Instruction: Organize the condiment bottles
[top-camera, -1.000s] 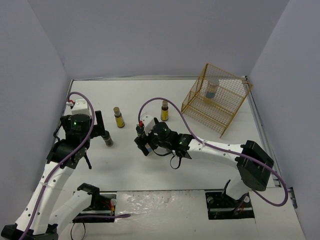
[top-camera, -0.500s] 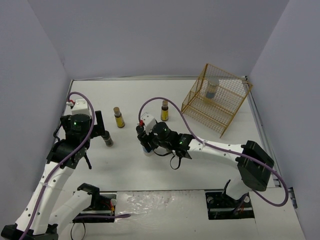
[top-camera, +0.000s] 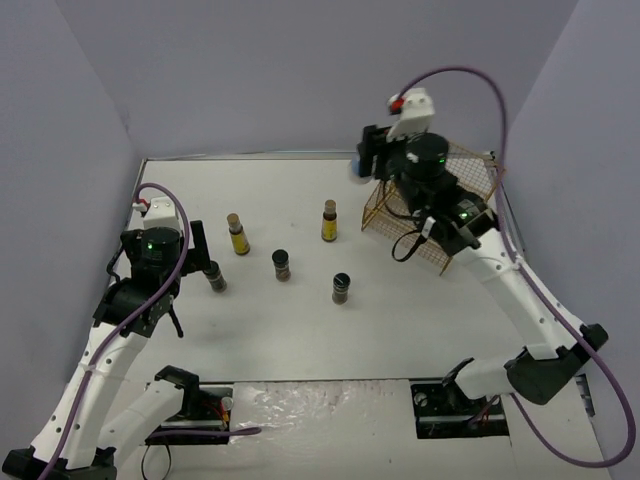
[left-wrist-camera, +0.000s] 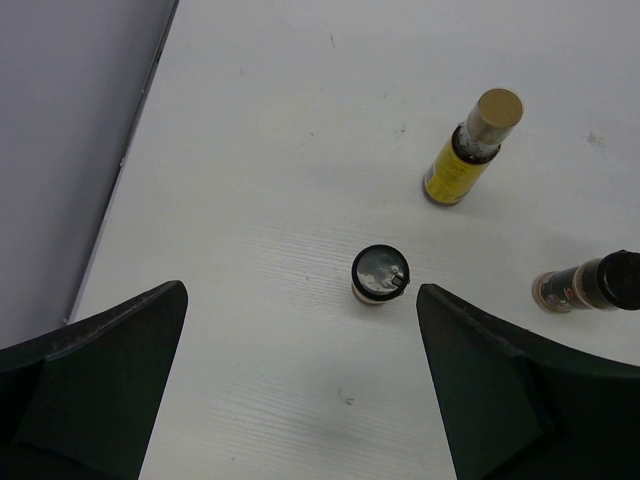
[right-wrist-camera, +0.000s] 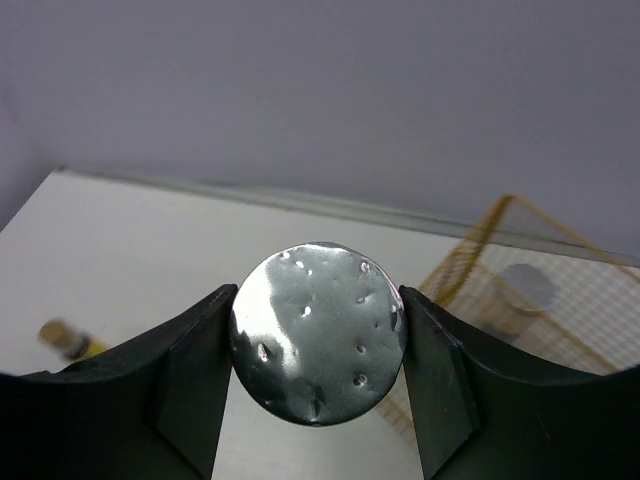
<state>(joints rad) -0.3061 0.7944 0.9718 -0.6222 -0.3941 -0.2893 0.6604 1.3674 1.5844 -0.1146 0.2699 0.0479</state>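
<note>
My right gripper (top-camera: 362, 160) is raised beside the left corner of the gold wire rack (top-camera: 455, 215). In the right wrist view it (right-wrist-camera: 318, 350) is shut on a pale jar with a silver lid (right-wrist-camera: 318, 345), a finger on each side. A second silver-lidded jar (right-wrist-camera: 525, 290) stands inside the rack (right-wrist-camera: 470, 255). Two yellow-labelled brown-capped bottles (top-camera: 236, 235) (top-camera: 328, 221) and three short black-capped jars (top-camera: 213, 277) (top-camera: 282, 264) (top-camera: 342, 288) stand on the table. My left gripper (top-camera: 200, 262) is open high above the table, short of the leftmost dark jar (left-wrist-camera: 380, 274), which sits ahead of the open jaws (left-wrist-camera: 300, 400).
The left wrist view also shows a yellow bottle (left-wrist-camera: 470, 148) and another dark jar (left-wrist-camera: 590, 283) to the right. The left wall (left-wrist-camera: 70, 120) runs close beside the left arm. The table's back edge (top-camera: 300, 156) meets the rear wall.
My right gripper has lifted the silver-lidded jar from the table's middle and carried it up and back-right to the rack. Two dark jars it hid now show. The left arm has not moved.
</note>
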